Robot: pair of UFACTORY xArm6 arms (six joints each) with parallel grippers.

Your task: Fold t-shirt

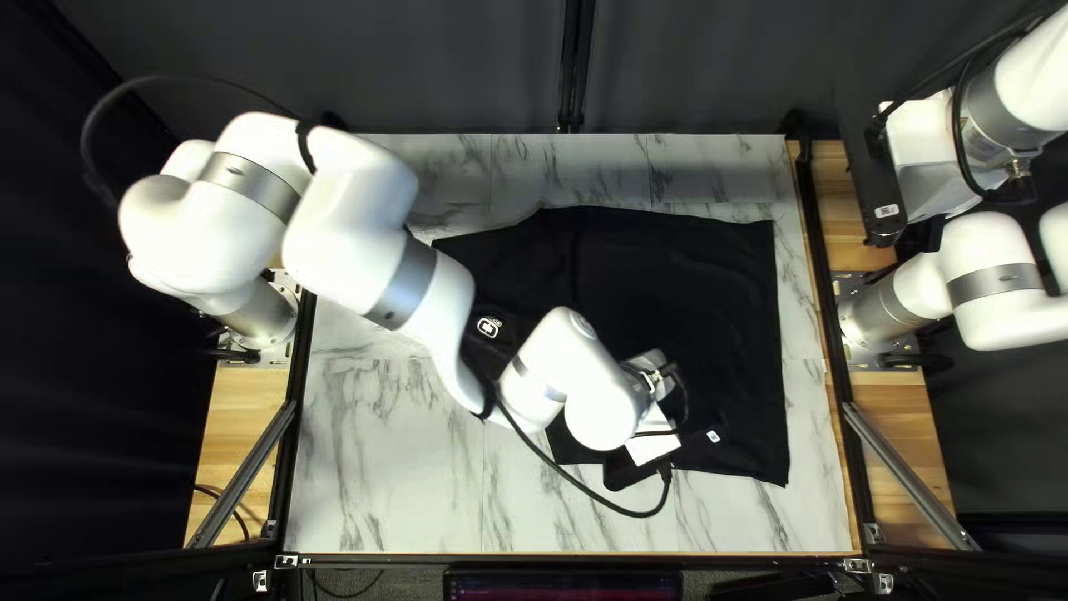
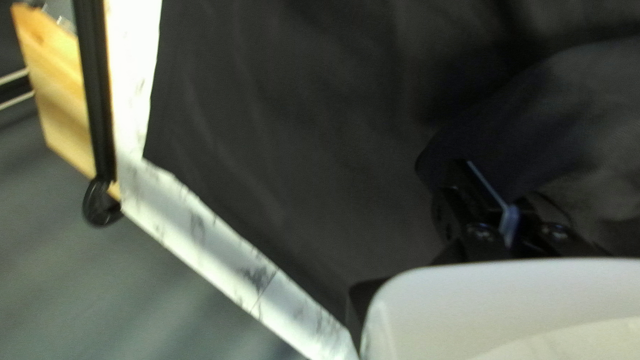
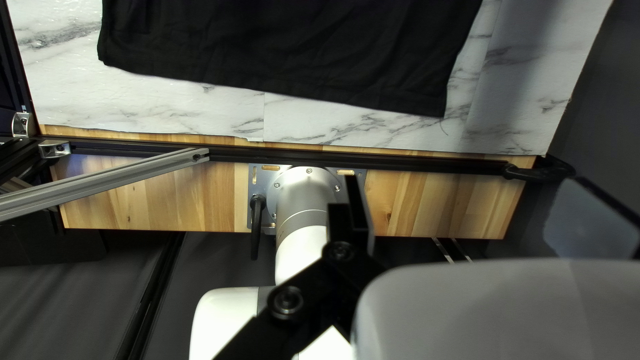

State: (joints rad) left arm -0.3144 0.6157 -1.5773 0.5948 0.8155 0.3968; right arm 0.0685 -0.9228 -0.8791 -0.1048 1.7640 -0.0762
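Top left view: black t-shirt (image 1: 712, 289) lies spread on the marbled table (image 1: 384, 479), mostly toward the right of the view, with a good part hidden under the left arm (image 1: 367, 256); that arm reaches across it to the side nearest the camera; right arm (image 1: 990, 254) is raised beyond the table's right side, well apart from the t-shirt. The fold looks to be at an early stage; with just one arm at work, nothing seems to pin the far side, so a pull could slide or twist the whole t-shirt; the low left arm could also brush it and ruck it up, or block the right arm if both come in together.

Left wrist view: left gripper (image 2: 475, 171) is down at the t-shirt, fingers drawn close together and, as far as I can judge, clenched on a bunched bit of it; number of layers in the pinch can't be told; a shallow grip could slip out mid-lift, a deep one could drag the layer below along and spoil the fold.

Right wrist view: right gripper (image 3: 467, 187) has its fingers spread wide, nothing held; it points down over the wooden strip (image 3: 427, 200) and the black rail (image 3: 400, 160), the t-shirt's straight edge lying beyond on the table; a path in that starts too low could knock the rail; a late arrival would leave the left pull unbalanced, giving a crooked fold.
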